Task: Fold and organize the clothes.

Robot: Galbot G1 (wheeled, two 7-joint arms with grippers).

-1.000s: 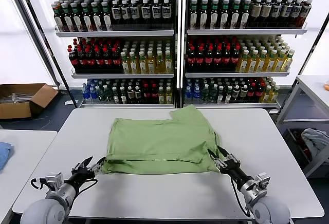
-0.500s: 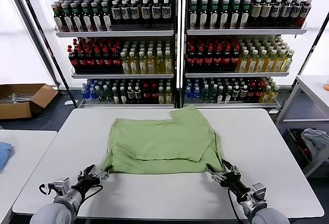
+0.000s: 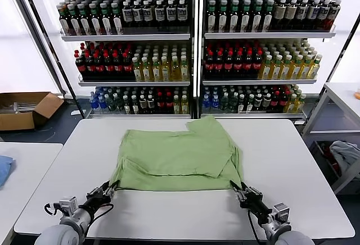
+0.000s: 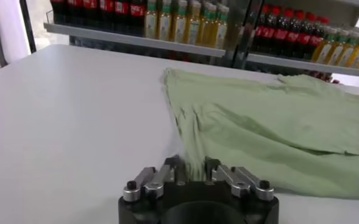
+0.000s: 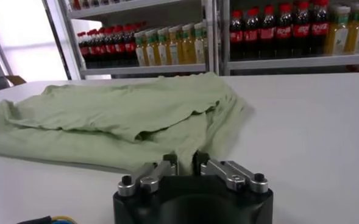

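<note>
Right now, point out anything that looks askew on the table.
The shirt lies folded but uneven: a flap sticks out at its far edge, and the top layer sits at a slant. Both near corners are pinched by the left gripper and right gripper.

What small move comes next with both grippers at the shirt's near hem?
Probably lift both corners together and carry them toward the far edge. The left gripper and right gripper each pinch a near corner of the green shirt, which lies flat on the table.
</note>
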